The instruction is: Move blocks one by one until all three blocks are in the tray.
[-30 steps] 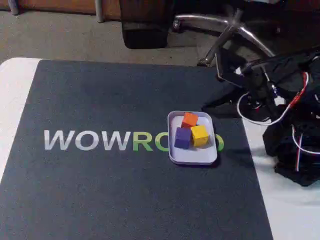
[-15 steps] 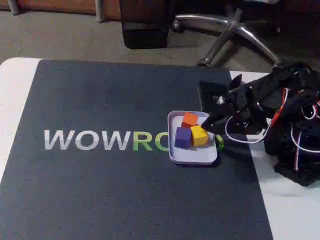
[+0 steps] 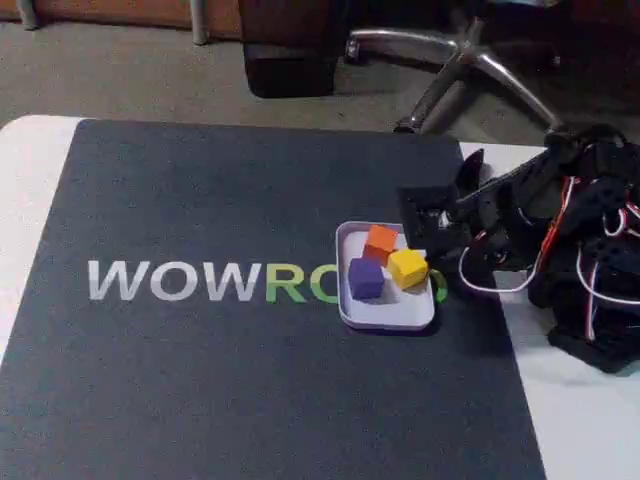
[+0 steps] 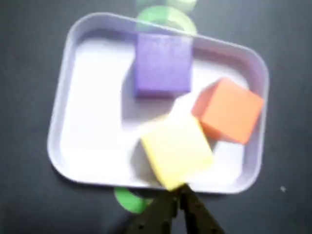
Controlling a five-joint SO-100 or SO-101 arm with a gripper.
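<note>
The yellow block (image 4: 176,148) has shifted and turned since half a second ago — nudged by the gripper (image 4: 179,191), whose jaws sit together at the tray (image 4: 63,97) rim. Purple (image 4: 162,64) and orange (image 4: 228,110) lie inside too — all three are in.

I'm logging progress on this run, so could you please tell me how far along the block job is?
Done: the orange block, purple block and yellow block all sit inside the tray, which rests on the dark mat. In hand: nothing; in the wrist view the gripper looks closed and empty, its tips at the tray's near rim beside the yellow block. Left: nothing to move, apparently; only backing the arm away.
</note>
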